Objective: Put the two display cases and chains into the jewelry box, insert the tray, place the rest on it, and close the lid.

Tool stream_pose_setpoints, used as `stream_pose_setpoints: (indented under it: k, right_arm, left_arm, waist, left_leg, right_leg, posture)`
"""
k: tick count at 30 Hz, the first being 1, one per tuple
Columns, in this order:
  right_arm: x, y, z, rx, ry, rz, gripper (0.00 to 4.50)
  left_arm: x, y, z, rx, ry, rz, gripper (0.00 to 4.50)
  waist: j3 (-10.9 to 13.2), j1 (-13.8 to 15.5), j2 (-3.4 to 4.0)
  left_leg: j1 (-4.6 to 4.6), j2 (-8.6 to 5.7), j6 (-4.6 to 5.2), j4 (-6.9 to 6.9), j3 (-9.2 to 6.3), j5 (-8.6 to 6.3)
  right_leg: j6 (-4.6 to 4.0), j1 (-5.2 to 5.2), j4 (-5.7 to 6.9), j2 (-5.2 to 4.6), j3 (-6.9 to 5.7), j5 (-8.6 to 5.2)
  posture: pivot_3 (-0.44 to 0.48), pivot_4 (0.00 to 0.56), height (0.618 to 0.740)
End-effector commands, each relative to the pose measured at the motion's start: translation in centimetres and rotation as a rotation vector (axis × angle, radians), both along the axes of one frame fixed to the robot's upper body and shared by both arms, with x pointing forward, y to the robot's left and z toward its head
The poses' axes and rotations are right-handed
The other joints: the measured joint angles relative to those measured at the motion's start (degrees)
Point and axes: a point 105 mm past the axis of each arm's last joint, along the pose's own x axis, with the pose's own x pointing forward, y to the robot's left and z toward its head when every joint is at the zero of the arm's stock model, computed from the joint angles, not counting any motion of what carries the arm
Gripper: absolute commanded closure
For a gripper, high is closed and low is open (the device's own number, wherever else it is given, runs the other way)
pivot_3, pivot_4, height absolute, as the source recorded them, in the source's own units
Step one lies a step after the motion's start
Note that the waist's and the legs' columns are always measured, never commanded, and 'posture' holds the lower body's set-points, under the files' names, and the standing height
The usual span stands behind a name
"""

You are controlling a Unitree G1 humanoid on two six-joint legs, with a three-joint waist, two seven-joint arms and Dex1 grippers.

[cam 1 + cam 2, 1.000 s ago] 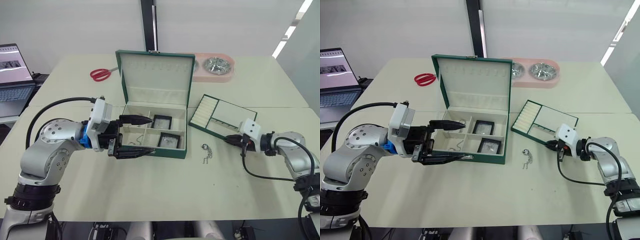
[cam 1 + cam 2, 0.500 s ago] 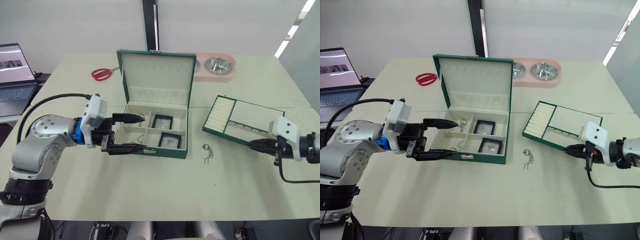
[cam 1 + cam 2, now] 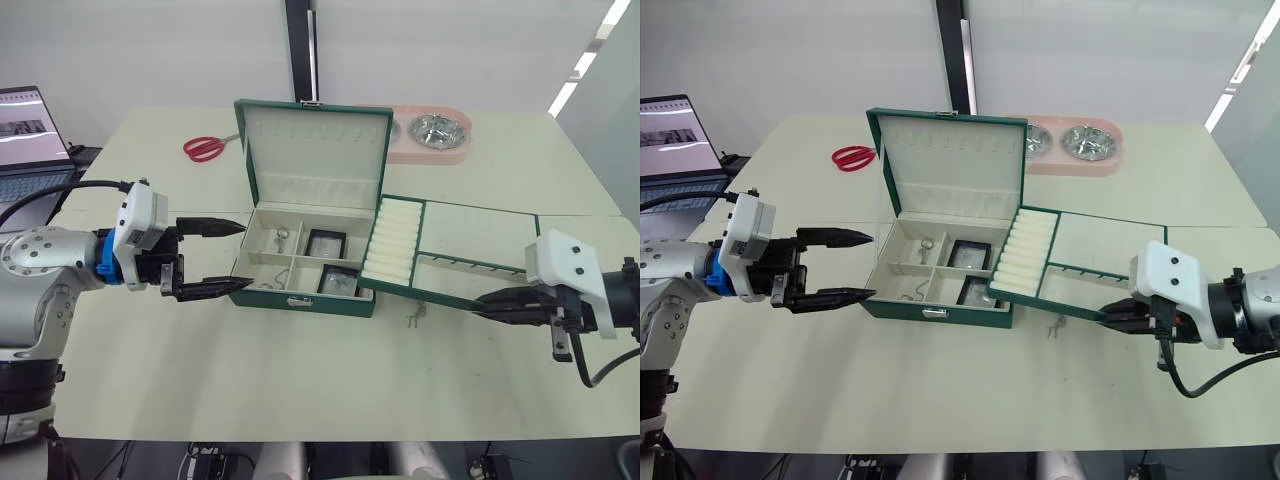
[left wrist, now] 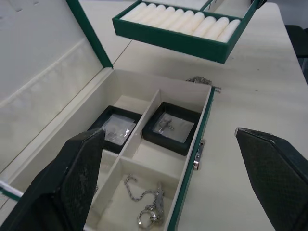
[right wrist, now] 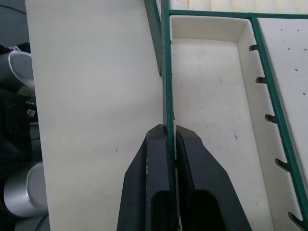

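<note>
The tray (image 3: 455,255) is being held above the tabletop (image 3: 300,380) by the right end effector (image 3: 478,307), whose two black fingers are pressed together on the tray's near right rim, as is seen in the right wrist view (image 5: 167,139). The tray's ribbed ring-roll end is hanging over the right edge of the jewelry box (image 3: 305,300), and the tray is being kept slightly tilted, clear of the box.

The jewelry box is sitting open in the middle of the tabletop, with the lid (image 3: 312,150) standing upright at its far side. The two display cases (image 4: 167,127) are lying in the right-hand compartments of the box, one nearer and one farther, separated by a divider. Chains (image 4: 147,199) are lying in the left-hand compartments; what looks like another chain (image 3: 415,318) is lying on the tabletop just right of the box, partly hidden under the tray.

The left end effector (image 3: 240,256) is being held to the left of the box, just beside its left wall, with its fingers spread wide and nothing between them.

Red-handled scissors (image 3: 205,148) are lying on the far left of the tabletop, a pink double bowl stand (image 3: 430,135) is sitting behind the box on the far right, and a laptop (image 3: 25,140) is standing open at the far left.
</note>
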Motion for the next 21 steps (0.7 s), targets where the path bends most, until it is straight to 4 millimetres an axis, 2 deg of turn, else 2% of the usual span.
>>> stream_pose_setpoints:
  k: [1, 8, 21]
  right_arm:
    - [0.6, 2.3, 0.0, 0.024, -0.016, 0.037, 4.48]
    - [2.7, 5.3, -1.1, 0.038, 0.016, 0.035, 4.48]
    - [5.4, 8.9, -3.0, 0.024, 0.031, 0.082, 4.48]
  left_arm:
    - [0.0, 1.3, 1.2, 0.047, -0.067, 0.037, 0.0]
    - [-0.4, 2.9, 0.9, 0.103, -0.061, 0.092, 0.0]
    - [-0.7, 4.0, 0.9, 0.135, -0.051, 0.149, 0.0]
  waist:
    - [0.02, -0.13, -0.01]
    - [0.04, -0.55, -0.05]
    - [0.05, -0.73, -0.06]
  left_leg:
    - [-0.04, 0.0, 0.0, 0.0, 0.0, 0.0]
    - [-0.46, -0.02, -0.19, 0.06, 0.01, 0.12]
    - [-0.46, -0.02, 0.01, 0.09, 0.02, 0.0]
  right_leg:
    - [0.0, -0.04, 0.0, 0.0, 0.0, 0.0]
    - [-0.01, -0.47, 0.1, -0.03, 0.0, 0.0]
    - [-0.01, -0.58, 0.29, -0.04, 0.01, 0.01]
  posture:
    - [0.0, 0.15, 0.74]
    - [0.0, 0.15, 0.74]
    - [0.0, 0.15, 0.74]
